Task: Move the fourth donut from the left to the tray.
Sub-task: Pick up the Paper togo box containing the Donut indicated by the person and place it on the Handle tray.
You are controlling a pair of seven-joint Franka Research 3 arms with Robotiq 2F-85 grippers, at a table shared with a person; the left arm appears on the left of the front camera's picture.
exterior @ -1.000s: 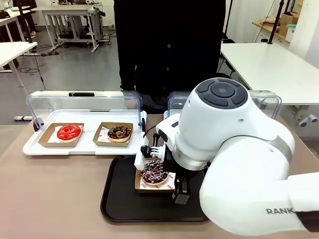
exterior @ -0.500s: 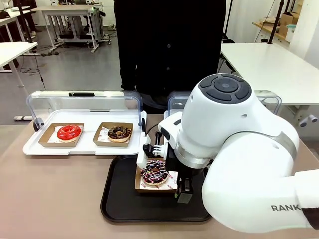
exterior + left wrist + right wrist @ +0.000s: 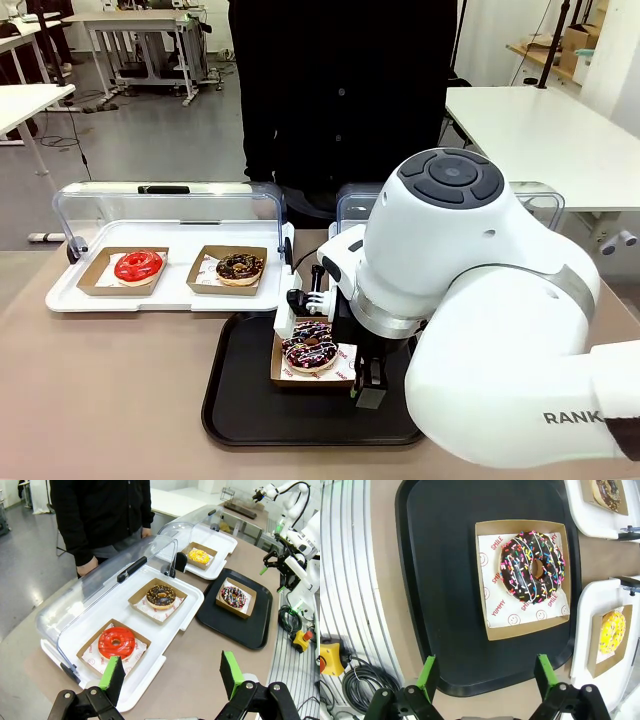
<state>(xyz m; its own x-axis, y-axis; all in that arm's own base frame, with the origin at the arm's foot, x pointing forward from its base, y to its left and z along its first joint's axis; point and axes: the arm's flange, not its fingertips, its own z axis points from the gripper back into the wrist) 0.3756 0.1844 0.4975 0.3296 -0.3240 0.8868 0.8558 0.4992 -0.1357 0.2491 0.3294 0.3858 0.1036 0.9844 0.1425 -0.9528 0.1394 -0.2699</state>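
front view: right arm has barely moved since half a second ago, lifted off the fourth donut (image 3: 310, 346) sitting in the tray (image 3: 240, 400).
left wrist view: left gripper (image 3: 171, 674) fingers apart, idle.
right wrist view: right gripper (image 3: 486, 676) fingers apart, empty, so looks done.
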